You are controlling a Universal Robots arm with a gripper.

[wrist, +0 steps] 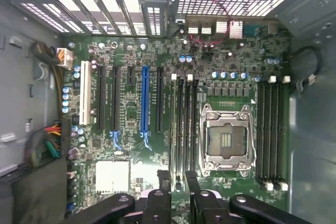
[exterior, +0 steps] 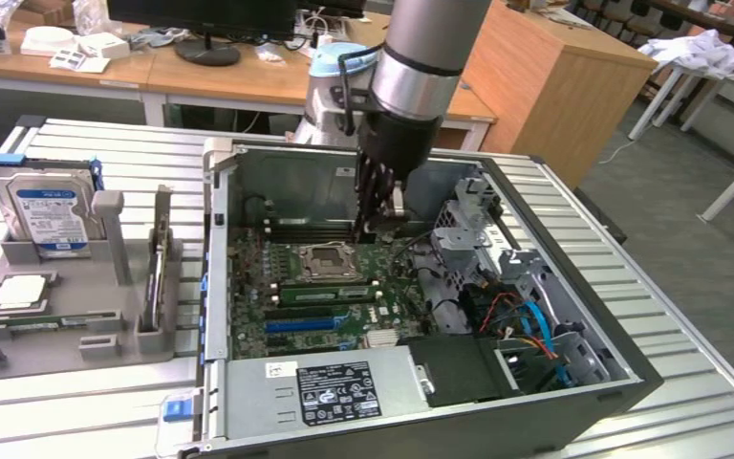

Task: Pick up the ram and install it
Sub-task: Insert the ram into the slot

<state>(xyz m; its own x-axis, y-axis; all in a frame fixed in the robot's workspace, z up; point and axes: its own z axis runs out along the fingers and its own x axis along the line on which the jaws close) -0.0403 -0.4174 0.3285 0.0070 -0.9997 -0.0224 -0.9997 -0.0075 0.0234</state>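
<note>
**Exterior view**
- Claw (exterior: 382, 220): hanging inside the open case (exterior: 596, 382) above the board (exterior: 278, 277). Its fingers are standing partly apart and gripping nothing that can be made out.
- Ram (exterior: 324, 293): standing on edge in a slot just beside the socket (exterior: 329, 260), below the claw and apart from it.
- Tray (exterior: 74, 335): lying on the tabletop (exterior: 74, 411) at the exterior view's left and carrying a drive (exterior: 42, 215).

**Wrist view**
- Claw (wrist: 178, 195): showing a plain gap between its fingers (wrist: 159, 200), with board showing through. It is hovering over one end of the slots (wrist: 185, 124) next to the socket.
- Which slot is carrying the ram cannot be told from above.

**Progress**
- Pick-up and placing are looking done.
- Whether the ram is sitting fully down and latched cannot be told.
</note>
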